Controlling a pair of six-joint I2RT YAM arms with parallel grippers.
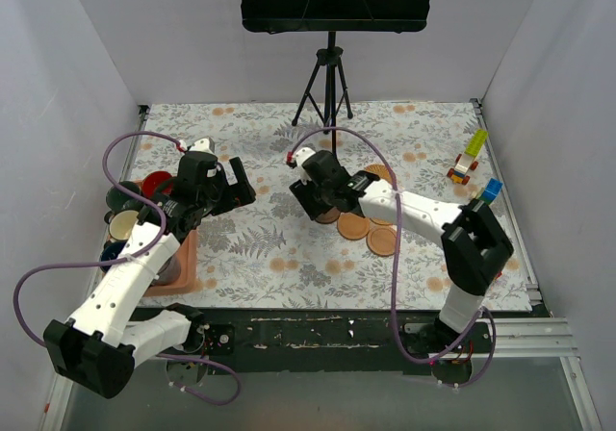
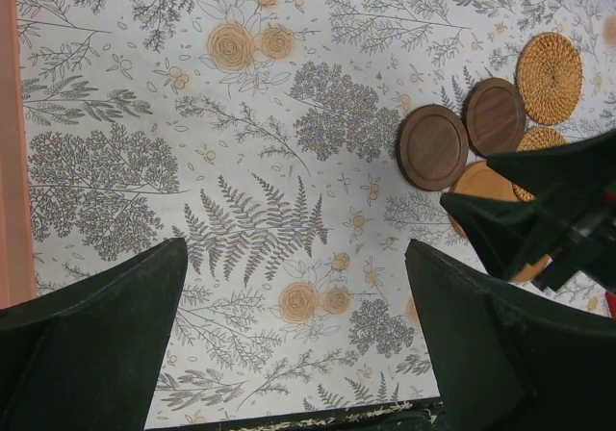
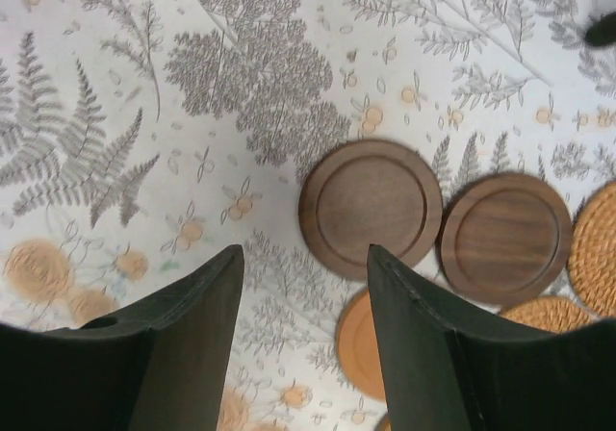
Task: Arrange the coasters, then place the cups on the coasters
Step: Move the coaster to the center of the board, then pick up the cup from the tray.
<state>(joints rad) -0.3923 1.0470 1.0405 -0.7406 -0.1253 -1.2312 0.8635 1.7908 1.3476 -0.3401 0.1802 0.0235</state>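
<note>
The coasters lie clustered at mid-table. Two dark brown coasters (image 3: pixel 371 208) (image 3: pixel 505 237) sit side by side, with an orange-brown wood coaster (image 3: pixel 358 344) just below them and woven rattan coasters (image 3: pixel 597 248) to the right. My right gripper (image 3: pixel 304 253) hovers open just left of the nearer dark brown coaster, nothing between its fingers. In the top view several coasters (image 1: pixel 353 226) (image 1: pixel 382 240) lie beside the right gripper (image 1: pixel 306 200). My left gripper (image 2: pixel 296 248) is wide open over bare cloth. The cups, red (image 1: pixel 157 183), dark green (image 1: pixel 122 198) and cream (image 1: pixel 123 225), stand at the far left.
A salmon-pink tray (image 1: pixel 185 263) lies under the left arm. Toy blocks (image 1: pixel 467 162) sit at the right edge of the floral cloth. A music stand's tripod (image 1: pixel 327 94) stands at the back. The right arm's fingers (image 2: pixel 539 210) reach into the left wrist view.
</note>
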